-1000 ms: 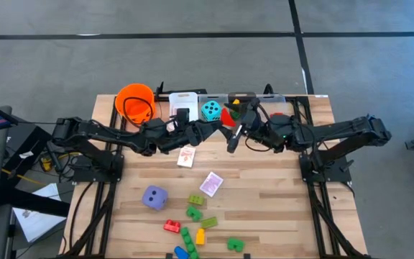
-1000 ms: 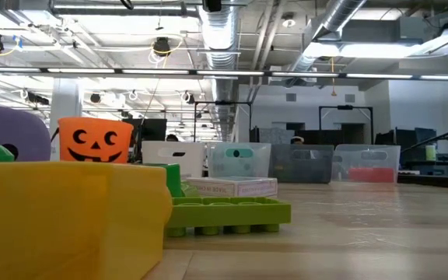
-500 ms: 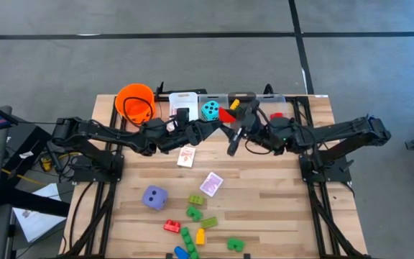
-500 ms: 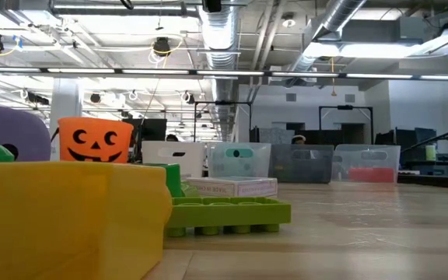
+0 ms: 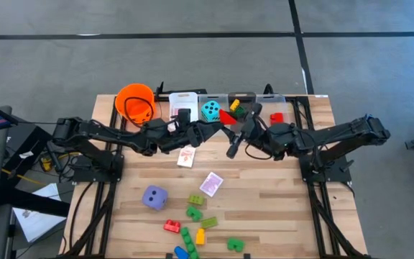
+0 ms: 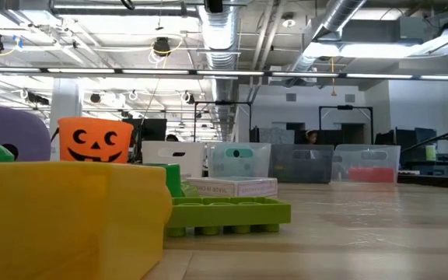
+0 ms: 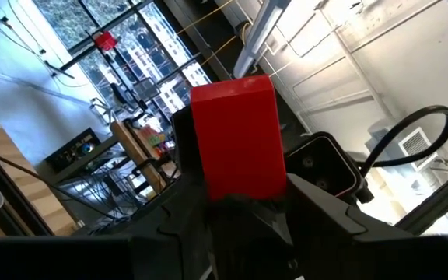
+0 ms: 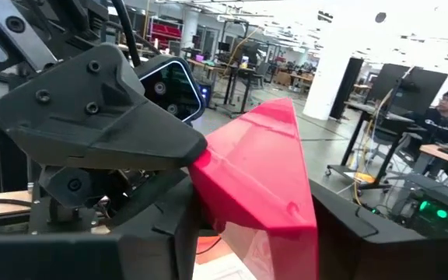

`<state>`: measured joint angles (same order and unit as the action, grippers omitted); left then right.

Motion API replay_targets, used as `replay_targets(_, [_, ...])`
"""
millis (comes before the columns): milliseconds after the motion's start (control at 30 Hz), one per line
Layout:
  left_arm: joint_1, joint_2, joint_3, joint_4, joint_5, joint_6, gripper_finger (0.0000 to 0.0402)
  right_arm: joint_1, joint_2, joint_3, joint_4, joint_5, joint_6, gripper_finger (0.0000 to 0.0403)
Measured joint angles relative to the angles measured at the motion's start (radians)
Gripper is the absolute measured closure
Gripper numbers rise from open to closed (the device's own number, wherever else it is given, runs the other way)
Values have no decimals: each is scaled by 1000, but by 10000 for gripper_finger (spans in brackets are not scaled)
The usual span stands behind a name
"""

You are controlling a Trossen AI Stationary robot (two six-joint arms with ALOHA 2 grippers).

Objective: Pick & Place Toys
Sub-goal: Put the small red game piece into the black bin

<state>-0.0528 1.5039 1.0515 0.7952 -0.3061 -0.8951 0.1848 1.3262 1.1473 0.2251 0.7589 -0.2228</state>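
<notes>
A red brick (image 5: 228, 116) is held above the table's far middle, in front of the row of bins, between both grippers. My left gripper (image 5: 218, 128) reaches in from the left and is shut on it; the brick stands up between its fingers in the left wrist view (image 7: 238, 132). My right gripper (image 5: 236, 131) reaches in from the right and is shut on the same brick, which also shows in the right wrist view (image 8: 259, 179). The left gripper's body (image 8: 92, 117) shows just beyond the brick. My left gripper pinches the red brick's lower end (image 7: 239, 190) between its two fingers, coming level from the table's left. The brick stands out beyond the fingers, clear of the table. My right gripper has the brick's near end (image 8: 239, 225) between its two fingers, coming level from the table's right. The brick is tilted and clear of the table.
An orange bucket (image 5: 135, 102), a white bin (image 5: 183, 104) and clear bins with a teal die (image 5: 210, 110), green and yellow bricks (image 5: 237, 108) and a red brick (image 5: 277, 116) line the far edge. Two cards (image 5: 186, 156), a purple die (image 5: 154, 197) and several bricks (image 5: 196, 226) lie nearer.
My right arm has drawn back a little toward the table's right and near edges, uncovering the green and yellow bricks and the red brick in the bins behind it. The red brick has stayed nearly in place.
</notes>
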Motion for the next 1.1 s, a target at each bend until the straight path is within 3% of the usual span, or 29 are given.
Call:
replay_targets(133, [0, 1, 0, 1, -21, -5, 245, 0, -1, -1, -3, 56, 6, 236])
replay_targets(233, [1, -5, -1, 12, -27, -7, 241, -3, -17, 1, 7, 159, 14, 236])
replay_targets(467, [3, -5, -1, 5, -17, -4, 253, -9, -82, -1, -51, 278, 20, 237])
replay_targets(633, [11, -6, -1, -3, -16, -3, 263, -71, -144, 0, -273, 296, 145, 234])
replay_targets(733, [16, -5, -1, -7, -11, -3, 265, -138, -181, -1, -481, 221, 308, 232])
replay_targets(867, [16, -5, -1, -9, -11, -2, 266, -273, -192, -1, -709, 10, 482, 235])
replay_targets(1100, [16, -5, -1, -10, -11, 0, 266, -471, -115, -8, -794, -295, 474, 230])
